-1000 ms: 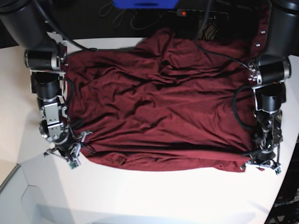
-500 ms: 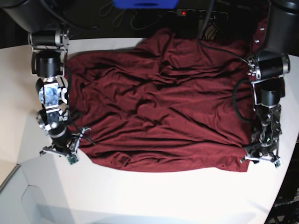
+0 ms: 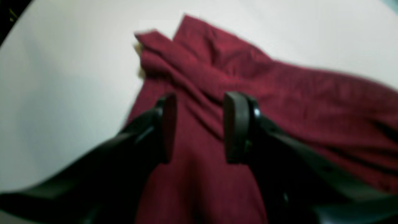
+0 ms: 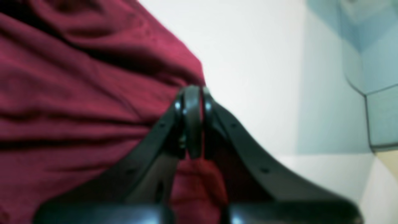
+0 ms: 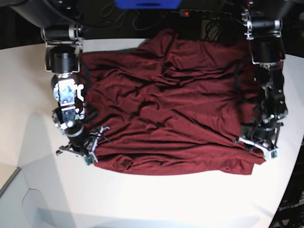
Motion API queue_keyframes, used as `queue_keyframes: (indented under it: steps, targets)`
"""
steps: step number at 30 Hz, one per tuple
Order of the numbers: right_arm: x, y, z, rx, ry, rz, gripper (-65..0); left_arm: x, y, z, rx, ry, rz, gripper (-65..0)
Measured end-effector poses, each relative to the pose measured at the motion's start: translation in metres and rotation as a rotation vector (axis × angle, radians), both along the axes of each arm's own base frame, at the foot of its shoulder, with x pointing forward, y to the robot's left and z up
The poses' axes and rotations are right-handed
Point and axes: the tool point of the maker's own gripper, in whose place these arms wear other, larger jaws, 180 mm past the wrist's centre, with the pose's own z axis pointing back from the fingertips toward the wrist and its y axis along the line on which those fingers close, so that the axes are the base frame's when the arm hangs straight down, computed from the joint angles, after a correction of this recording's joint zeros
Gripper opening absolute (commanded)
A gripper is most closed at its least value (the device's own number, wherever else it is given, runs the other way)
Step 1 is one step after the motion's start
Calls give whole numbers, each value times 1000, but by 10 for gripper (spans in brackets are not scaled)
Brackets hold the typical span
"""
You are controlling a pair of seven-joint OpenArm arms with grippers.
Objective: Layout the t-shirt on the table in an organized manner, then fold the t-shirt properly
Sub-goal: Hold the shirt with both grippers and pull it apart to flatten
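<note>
**Left corner released, right still pinched — asymmetric layout risk**

The dark maroon soft knit t-shirt (image 5: 166, 104) lies spread across most of the wide smooth white table (image 5: 28, 85), rumpled through the middle, with its far edge running off the back of the table into the dark area.

Left gripper (image 3: 199, 127): jaws parted and empty. It hovers over the shirt's near corner, which lies bunched on the table beyond the fingertips. Released.

Right gripper (image 4: 192, 121): jaws clamped together at the shirt's opposite near corner. Fabric sits right at and under the tips, but the wrist view is too blurred to confirm that cloth is actually pinched. Can't tell what it holds, if anything.

Risks:
- If the right gripper has cloth and moves alone, the free corner won't follow, so the hem skews and wrinkles deepen.
- The released corner is folded onto itself. Folding over it bakes in a lump.
- The overhanging far edge could drag the shirt backwards once both corners are free.
- The left fingertips are close above the cloth, so a low sideways move could snag it.

Changes over the last second:
- Left jaws have gone from closed to apart.
- Both arms have moved inward over the shirt.
- The near hem has stayed about as far from the table's front edge, but its right-arm corner has pulled in with the gripper.
</note>
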Motion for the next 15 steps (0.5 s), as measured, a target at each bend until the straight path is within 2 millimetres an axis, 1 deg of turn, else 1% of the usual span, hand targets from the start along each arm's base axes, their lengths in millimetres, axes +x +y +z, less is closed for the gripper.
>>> queue_keyframes:
  steps: [2,4,5,7,9,12,15]
  targets:
    - [4,9,0,19,5,5,-631,-22,3,-25,8,71,9,-407]
    - [5,19,-7,43,26,9,-631,-40,8,-51,-1,145,25,-407]
    - [4,23,-12,51,42,12,-631,-45,9,-60,-4,167,33,-407]
    - [0,31,-25,68,79,18,-631,-42,13,-63,-7,162,44,-407]
    - [-4,34,-37,73,119,18,-631,-40,20,-69,-7,165,60,-407]
    - [0,33,-38,76,125,18,-631,-37,30,-71,11,118,81,-407]
    - [4,32,-41,80,136,17,-631,-45,50,-73,52,100,90,-407]
